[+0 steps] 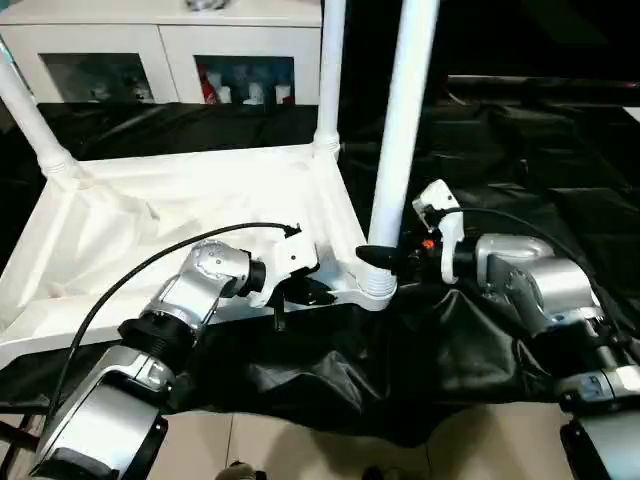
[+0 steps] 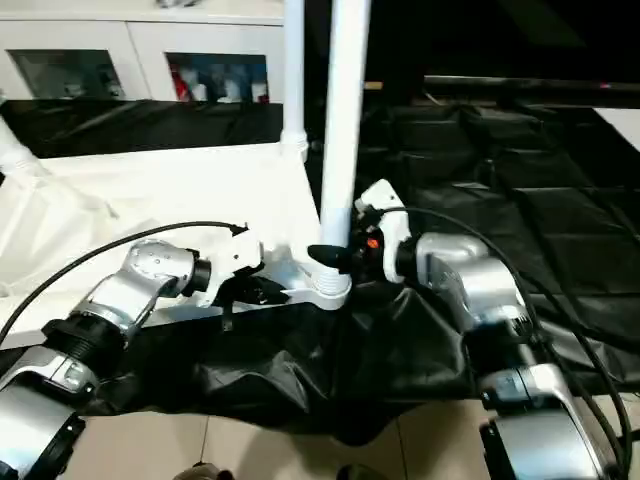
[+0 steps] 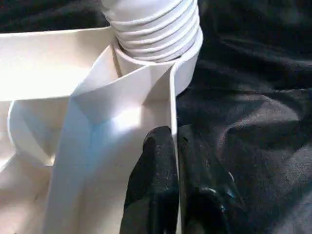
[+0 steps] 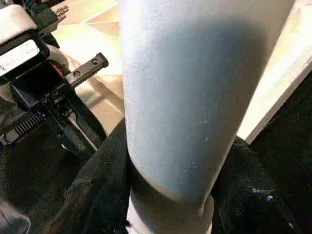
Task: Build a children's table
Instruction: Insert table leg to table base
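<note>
The children's table (image 1: 180,215) lies upside down on a black cloth (image 1: 520,160) over the bench, its white plastic underside up, ribbed and braced, with a raised rim. In the left eye view three white tapered legs stand in round corner sockets: one at the far left (image 1: 28,115), one at the far right corner (image 1: 331,70), and the near right leg (image 1: 402,130), whose ribbed base sits in its socket (image 1: 377,285). Beyond stand white cabinets (image 1: 160,50) with glass doors; no writing can be read. The cloth lies rumpled and free to the right of the table.

In the right eye view the right hand (image 2: 335,258) reaches in from the right, its black fingers about the foot of the near leg. The left hand (image 2: 262,290) sits at the near rim.

In the left wrist view the left hand's fingers (image 3: 153,180) are nipped narrow on the thin upright rim, one each side, just beside the ribbed socket.

In the right wrist view the smooth leg (image 4: 195,97) is held between the half-spread fingers (image 4: 97,195). A white label on the left hand (image 4: 19,53) is unreadable.
</note>
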Available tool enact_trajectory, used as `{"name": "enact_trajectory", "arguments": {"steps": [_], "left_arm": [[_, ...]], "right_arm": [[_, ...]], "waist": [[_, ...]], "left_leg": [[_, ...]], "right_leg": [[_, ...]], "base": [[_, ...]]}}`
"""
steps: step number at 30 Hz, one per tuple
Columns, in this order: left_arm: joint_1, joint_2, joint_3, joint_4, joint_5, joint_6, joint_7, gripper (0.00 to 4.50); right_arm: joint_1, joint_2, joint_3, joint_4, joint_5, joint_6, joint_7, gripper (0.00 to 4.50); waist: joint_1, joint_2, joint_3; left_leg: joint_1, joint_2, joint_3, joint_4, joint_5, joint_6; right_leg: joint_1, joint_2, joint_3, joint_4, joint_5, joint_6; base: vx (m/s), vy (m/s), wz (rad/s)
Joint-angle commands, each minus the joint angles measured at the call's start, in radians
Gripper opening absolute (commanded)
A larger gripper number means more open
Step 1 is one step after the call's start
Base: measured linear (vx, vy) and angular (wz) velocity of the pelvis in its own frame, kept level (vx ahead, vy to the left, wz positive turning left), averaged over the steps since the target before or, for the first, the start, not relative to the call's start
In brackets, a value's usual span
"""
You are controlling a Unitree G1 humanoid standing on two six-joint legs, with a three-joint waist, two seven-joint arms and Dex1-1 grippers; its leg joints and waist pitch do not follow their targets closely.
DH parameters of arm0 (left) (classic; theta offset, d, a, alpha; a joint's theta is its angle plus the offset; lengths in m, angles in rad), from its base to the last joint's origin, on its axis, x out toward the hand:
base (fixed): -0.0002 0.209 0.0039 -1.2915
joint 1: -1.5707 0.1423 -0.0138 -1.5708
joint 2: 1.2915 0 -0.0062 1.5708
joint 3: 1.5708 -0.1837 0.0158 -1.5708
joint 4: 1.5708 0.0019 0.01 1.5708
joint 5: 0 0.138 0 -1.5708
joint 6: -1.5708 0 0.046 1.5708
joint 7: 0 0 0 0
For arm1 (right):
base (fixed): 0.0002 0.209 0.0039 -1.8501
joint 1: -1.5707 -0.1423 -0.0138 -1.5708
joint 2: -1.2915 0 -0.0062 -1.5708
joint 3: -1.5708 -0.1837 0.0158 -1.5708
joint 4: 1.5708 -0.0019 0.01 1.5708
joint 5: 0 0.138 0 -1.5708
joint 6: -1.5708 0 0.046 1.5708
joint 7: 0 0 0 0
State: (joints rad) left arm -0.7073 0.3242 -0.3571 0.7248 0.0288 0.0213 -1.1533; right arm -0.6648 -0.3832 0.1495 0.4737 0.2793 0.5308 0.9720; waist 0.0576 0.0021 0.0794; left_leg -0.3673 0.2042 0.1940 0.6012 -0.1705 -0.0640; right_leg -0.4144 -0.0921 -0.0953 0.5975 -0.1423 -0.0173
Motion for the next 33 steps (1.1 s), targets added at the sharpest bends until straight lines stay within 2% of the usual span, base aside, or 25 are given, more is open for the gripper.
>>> {"name": "enact_trajectory", "arguments": {"steps": [1,3,6,8,9,11,12,15,16,17,20,21,23,24,30,32,33], "left_arm": [[0.0,-0.011,0.019,-0.032,-0.018,-0.01,-0.014,0.0],[-0.003,-0.013,0.021,-0.027,-0.017,-0.012,-0.007,0.0],[-0.007,-0.014,0.028,-0.019,-0.018,-0.013,0.002,0.0],[-0.009,-0.014,0.03,-0.015,-0.018,-0.014,0.006,0.0],[-0.015,-0.013,0.032,-0.006,-0.012,-0.019,0.019,0.0],[-0.016,-0.013,0.033,-0.004,-0.011,-0.02,0.024,0.0],[-0.02,-0.015,0.039,-0.002,-0.012,-0.017,0.034,0.0],[-0.024,-0.016,0.044,0.002,-0.011,-0.015,0.041,0.0],[-0.024,-0.016,0.044,0.002,-0.011,-0.015,0.041,0.0],[-0.024,-0.016,0.044,0.004,-0.01,-0.017,0.041,0.0],[-0.026,-0.017,0.046,0.008,-0.007,-0.019,0.044,0.0],[-0.029,-0.017,0.046,0.011,-0.003,-0.018,0.042,0.0],[-0.031,-0.016,0.045,0.012,-0.001,-0.02,0.043,0.0],[-0.031,-0.016,0.045,0.012,-0.001,-0.02,0.043,0.0],[-0.025,-0.016,0.043,0.008,0.001,-0.023,0.044,0.0],[-0.024,-0.017,0.042,0.007,0.002,-0.023,0.046,0.0],[-0.021,-0.017,0.042,0.005,0.002,-0.023,0.045,0.0]], "right_arm": [[0.016,0.01,0.009,0.064,-0.017,0.005,-0.014,1.88],[0.024,0.011,-0.023,0.079,0.001,0.0,-0.02,1.88],[0.077,0.016,-0.094,0.055,0.058,0.013,-0.034,1.88],[0.09,0.016,-0.103,0.051,0.064,0.01,-0.036,1.88],[0.127,0.022,-0.139,0.053,0.082,-0.008,-0.056,1.88],[0.141,0.025,-0.152,0.054,0.089,-0.017,-0.061,1.88],[0.172,0.036,-0.176,0.044,0.101,-0.029,-0.074,1.88],[0.222,0.058,-0.199,0.024,0.113,-0.055,-0.094,1.88],[0.222,0.058,-0.199,0.024,0.113,-0.055,-0.094,1.88],[0.242,0.065,-0.2,0.015,0.114,-0.061,-0.099,1.88],[0.293,0.079,-0.186,-0.026,0.1,-0.084,-0.118,1.88],[0.313,0.084,-0.17,-0.067,0.086,-0.094,-0.134,1.88],[0.316,0.081,-0.153,-0.08,0.068,-0.103,-0.138,1.88],[0.318,0.078,-0.142,-0.088,0.057,-0.109,-0.138,1.88],[0.293,0.079,-0.069,-0.11,-0.012,-0.128,-0.164,1.88],[0.285,0.078,-0.044,-0.112,-0.029,-0.131,-0.16,1.88],[0.282,0.077,-0.03,-0.114,-0.036,-0.13,-0.158,1.88]], "waist": [[0.005,-0.008,-0.076],[0.006,-0.01,-0.077],[0.01,-0.007,-0.077],[0.011,-0.007,-0.08],[0.012,-0.002,-0.078],[0.012,-0.005,-0.079],[0.013,-0.003,-0.078],[0.013,-0.002,-0.077],[0.013,0.003,-0.076],[0.013,0.003,-0.074],[0.012,0.006,-0.074],[0.01,0.003,-0.073],[0.011,0.006,-0.071],[0.008,0.004,-0.07],[0.001,0.001,-0.063],[-0.002,-0.004,-0.063],[-0.003,-0.001,-0.063]], "left_leg": [[0.01,0.02,-0.016,-0.067,-0.255,0.028],[0.012,0.02,-0.015,-0.067,-0.257,0.03],[0.015,0.021,-0.014,-0.067,-0.259,0.032],[0.012,0.022,-0.015,-0.068,-0.249,0.034],[0.011,0.022,-0.015,-0.069,-0.248,0.034],[0.011,0.021,-0.014,-0.069,-0.249,0.037],[0.01,0.022,-0.014,-0.069,-0.251,0.038],[0.012,0.02,-0.015,-0.07,-0.264,0.036],[0.011,0.02,-0.017,-0.071,-0.267,0.034],[0.014,0.02,-0.016,-0.072,-0.282,0.032],[0.015,0.02,-0.018,-0.074,-0.297,0.028],[0.012,0.019,-0.019,-0.076,-0.295,0.03],[0.015,0.02,-0.019,-0.077,-0.3,0.029],[0.012,0.018,-0.02,-0.078,-0.306,0.03],[0.019,0.016,-0.023,-0.079,-0.343,0.024],[0.019,0.016,-0.024,-0.079,-0.35,0.024],[0.017,0.017,-0.025,-0.082,-0.345,0.025]], "right_leg": [[0.052,-0.055,0.042,-0.089,-0.453,-0.147],[0.052,-0.054,0.042,-0.089,-0.444,-0.153],[0.051,-0.054,0.043,-0.09,-0.434,-0.157],[0.055,-0.054,0.043,-0.085,-0.405,-0.167],[0.053,-0.054,0.043,-0.084,-0.395,-0.173],[0.055,-0.055,0.043,-0.085,-0.387,-0.177],[0.054,-0.055,0.043,-0.085,-0.39,-0.177],[0.053,-0.056,0.041,-0.09,-0.428,-0.167],[0.054,-0.056,0.04,-0.091,-0.435,-0.164],[0.05,-0.055,0.04,-0.097,-0.456,-0.154],[0.049,-0.057,0.039,-0.101,-0.476,-0.142],[0.051,-0.055,0.039,-0.1,-0.473,-0.14],[0.047,-0.055,0.04,-0.102,-0.479,-0.134],[0.05,-0.054,0.038,-0.102,-0.492,-0.13],[0.041,-0.057,0.032,-0.119,-0.603,-0.087],[0.041,-0.057,0.029,-0.123,-0.621,-0.076],[0.045,-0.059,0.029,-0.123,-0.615,-0.074]], "base": [[0.0,0.0,0.0],[0.0,0.0,0.0],[0.0,0.0,0.0],[0.0,0.0,0.0],[0.0,0.0,0.0],[0.0,0.0,0.0],[0.0,0.0,0.0],[0.0,0.0,0.0],[0.0,0.0,0.0],[0.0,0.0,0.0],[0.0,0.0,0.0],[0.0,0.0,0.0],[0.0,0.0,0.0],[0.0,0.0,0.0],[0.0,0.0,0.0],[0.0,0.0,0.0],[0.0,0.0,0.0]]}}
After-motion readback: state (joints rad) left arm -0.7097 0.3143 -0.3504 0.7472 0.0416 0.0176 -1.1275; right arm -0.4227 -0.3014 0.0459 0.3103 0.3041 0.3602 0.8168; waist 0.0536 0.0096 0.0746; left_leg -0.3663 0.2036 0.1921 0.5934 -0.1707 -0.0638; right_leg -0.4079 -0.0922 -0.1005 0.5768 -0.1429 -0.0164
